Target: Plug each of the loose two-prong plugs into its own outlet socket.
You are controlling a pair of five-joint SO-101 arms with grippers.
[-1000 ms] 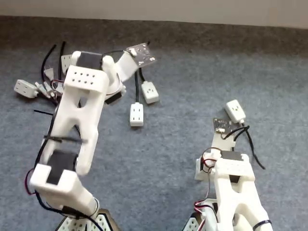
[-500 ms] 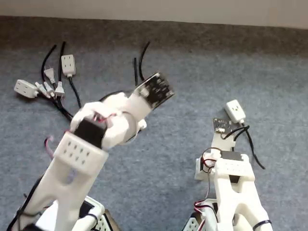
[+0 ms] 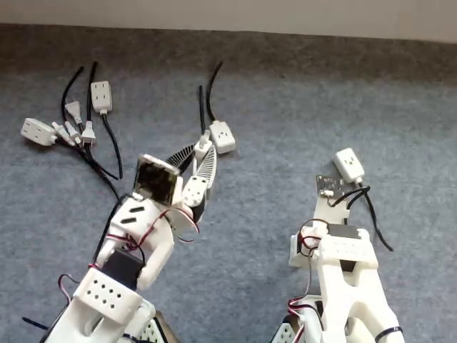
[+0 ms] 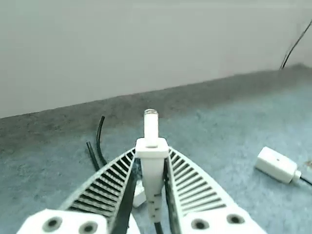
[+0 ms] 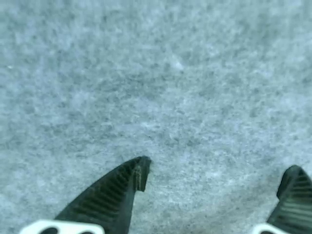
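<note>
Your left arm holds a white connector just beside a socket.
Your left gripper (image 3: 200, 149) pinches the white connector (image 3: 203, 143) over the grey carpet (image 3: 285, 107), just beside a loose socket (image 3: 222, 136). Another socket (image 3: 349, 166) lies just ahead of your right arm (image 3: 346, 264). More plugs and sockets (image 3: 71, 128) cluster at far left.

Soft, even, fairly bright light with only faint, diffuse shadows.

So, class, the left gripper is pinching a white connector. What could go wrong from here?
1. The white connector sticks out well past the fingertips of the left gripper, so it might pivot or slip when pushed home.
2. The black cord runs beside a loose socket; lifting could drag it.
</note>
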